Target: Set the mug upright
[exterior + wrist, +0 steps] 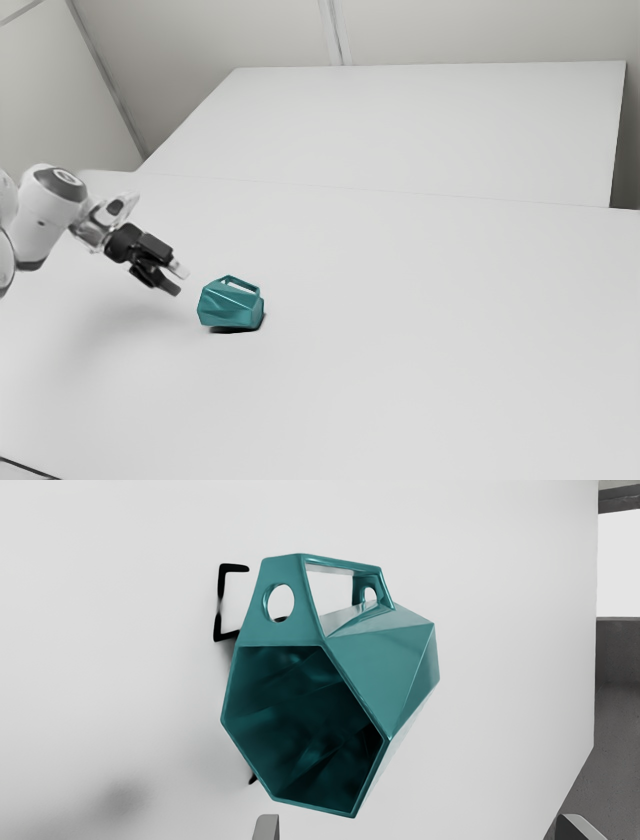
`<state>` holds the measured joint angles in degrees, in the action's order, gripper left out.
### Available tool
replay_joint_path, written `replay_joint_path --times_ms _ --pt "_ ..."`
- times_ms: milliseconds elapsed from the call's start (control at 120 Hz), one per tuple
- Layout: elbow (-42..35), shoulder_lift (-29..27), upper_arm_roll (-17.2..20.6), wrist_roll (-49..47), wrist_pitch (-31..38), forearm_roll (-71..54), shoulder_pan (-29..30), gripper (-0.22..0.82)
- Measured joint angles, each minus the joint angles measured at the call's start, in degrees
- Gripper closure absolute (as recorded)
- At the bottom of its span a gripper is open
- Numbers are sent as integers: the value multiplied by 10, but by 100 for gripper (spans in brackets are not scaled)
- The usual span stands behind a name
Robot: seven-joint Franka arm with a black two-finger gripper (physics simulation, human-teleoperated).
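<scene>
Fingers come closest in the wrist view, spread wide, with neither tip on the mug. It lies on its side upon the counter, its mouth turned toward the fingers and its handle uppermost. With the handle up, the mug probably rests on one of its flat facets, which would keep it from rolling. So placed, it also offers rim and handle to a grasp, and the wide gap looks meant to leave room for one or the other.

In the exterior view, the arm slants down from the view's left, the open fingers near the mug but apart from it. They seem angled so as to meet it from the mouth's end. It isn't upright; tipping its base down would need a firm hold.
</scene>
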<state>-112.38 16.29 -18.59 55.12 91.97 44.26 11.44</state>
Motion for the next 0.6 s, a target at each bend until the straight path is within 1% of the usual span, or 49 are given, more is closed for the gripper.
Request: replay_joint_path --times_ms 200,600 --pt "-26 4 1 30 -1 66 -8 0" --pt "-60 11 8 45 16 90 -21 0"
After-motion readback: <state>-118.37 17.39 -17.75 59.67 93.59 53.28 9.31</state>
